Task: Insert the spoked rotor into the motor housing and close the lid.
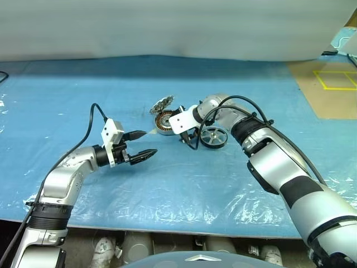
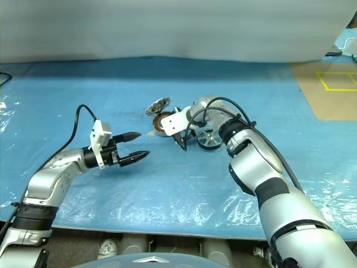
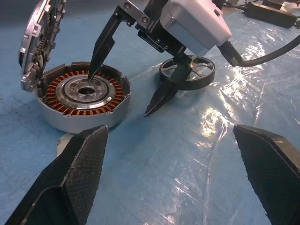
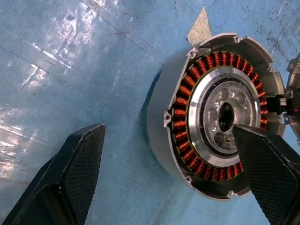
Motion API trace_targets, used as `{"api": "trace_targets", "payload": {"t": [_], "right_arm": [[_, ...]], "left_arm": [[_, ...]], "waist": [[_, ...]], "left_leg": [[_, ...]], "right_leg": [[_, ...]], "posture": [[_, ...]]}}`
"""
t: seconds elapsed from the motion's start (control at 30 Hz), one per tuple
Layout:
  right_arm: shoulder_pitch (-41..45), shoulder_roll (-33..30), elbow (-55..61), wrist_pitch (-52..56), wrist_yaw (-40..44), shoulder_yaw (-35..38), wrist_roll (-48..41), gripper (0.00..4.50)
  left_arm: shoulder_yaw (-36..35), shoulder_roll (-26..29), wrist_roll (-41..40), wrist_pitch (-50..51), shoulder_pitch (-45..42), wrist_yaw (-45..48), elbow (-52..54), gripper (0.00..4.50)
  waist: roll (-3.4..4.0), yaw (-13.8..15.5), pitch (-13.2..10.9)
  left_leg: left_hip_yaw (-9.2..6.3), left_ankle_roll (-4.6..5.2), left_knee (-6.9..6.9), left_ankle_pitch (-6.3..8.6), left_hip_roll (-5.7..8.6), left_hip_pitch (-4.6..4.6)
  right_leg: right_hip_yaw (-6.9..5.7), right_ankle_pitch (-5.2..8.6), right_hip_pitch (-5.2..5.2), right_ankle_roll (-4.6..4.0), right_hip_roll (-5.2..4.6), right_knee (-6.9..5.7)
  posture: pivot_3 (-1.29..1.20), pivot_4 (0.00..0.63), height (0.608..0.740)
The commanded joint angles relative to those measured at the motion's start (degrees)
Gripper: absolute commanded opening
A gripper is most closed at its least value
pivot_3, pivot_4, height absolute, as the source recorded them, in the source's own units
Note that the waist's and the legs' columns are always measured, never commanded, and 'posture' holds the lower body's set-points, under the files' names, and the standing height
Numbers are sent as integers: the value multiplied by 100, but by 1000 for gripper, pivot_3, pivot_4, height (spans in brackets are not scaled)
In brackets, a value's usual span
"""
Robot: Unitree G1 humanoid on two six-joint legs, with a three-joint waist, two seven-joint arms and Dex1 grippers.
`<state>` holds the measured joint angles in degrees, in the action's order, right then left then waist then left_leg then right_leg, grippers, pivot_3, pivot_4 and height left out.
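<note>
Nothing is done yet: the spoked rotor (image 1: 214, 137) lies beside the motor housing (image 1: 165, 123), the lid (image 1: 162, 104) up. Both grippers' fingers spread wide, empty.

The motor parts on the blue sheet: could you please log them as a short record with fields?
housing: lies flat, open, copper windings showing
lid: stands raised at the housing's rim
rotor: on the sheet beside the housing, not inserted
right end effector: open, empty, one finger over the housing
left end effector: open, empty, apart from the parts
</note>
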<state>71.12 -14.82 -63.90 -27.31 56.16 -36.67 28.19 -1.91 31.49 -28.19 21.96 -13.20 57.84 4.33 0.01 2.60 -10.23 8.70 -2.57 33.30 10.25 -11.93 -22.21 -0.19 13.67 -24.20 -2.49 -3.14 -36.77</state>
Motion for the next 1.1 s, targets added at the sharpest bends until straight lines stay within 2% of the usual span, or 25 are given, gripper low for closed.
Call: {"api": "trace_targets", "payload": {"t": [0.03,0.33,0.77,0.87,1.03,1.1], "right_arm": [[250,110,-238,-121,-374,-49,269,4496],[375,373,-489,-212,-501,34,450,4496],[422,496,-558,-220,-276,176,389,4496],[408,521,-629,-100,-249,219,381,3848],[374,558,-714,16,-274,290,399,2036],[365,596,-727,121,-335,320,409,1934]], "left_arm": [[-68,13,-88,7,12,-32,235,4486],[-33,-27,-65,21,20,-68,246,4486],[3,-93,-29,-3,102,-146,295,4486],[2,-85,-23,0,94,-149,290,4500],[4,-71,-10,2,85,-146,291,4500],[5,-66,-12,11,87,-144,301,4500]], "waist": [[0,-13,0],[0,-26,0],[1,-34,0],[1,-33,0],[1,-28,-1],[1,-28,-1]], "left_leg": [[0,0,0,0,0,0],[1,4,0,3,-1,3],[1,10,-2,7,-4,3],[1,13,-2,9,-4,4],[1,15,-2,9,-4,3],[1,15,-2,9,-4,3]], "right_leg": [[0,0,0,0,0,0],[1,0,0,0,1,-1],[1,2,0,-4,2,-1],[1,2,0,-4,2,-1],[1,2,-1,-4,1,-1],[1,2,-1,-4,1,-1]], "posture": [[0,150,740],[0,150,740],[0,150,740],[0,150,740],[0,150,740],[0,150,740]]}}
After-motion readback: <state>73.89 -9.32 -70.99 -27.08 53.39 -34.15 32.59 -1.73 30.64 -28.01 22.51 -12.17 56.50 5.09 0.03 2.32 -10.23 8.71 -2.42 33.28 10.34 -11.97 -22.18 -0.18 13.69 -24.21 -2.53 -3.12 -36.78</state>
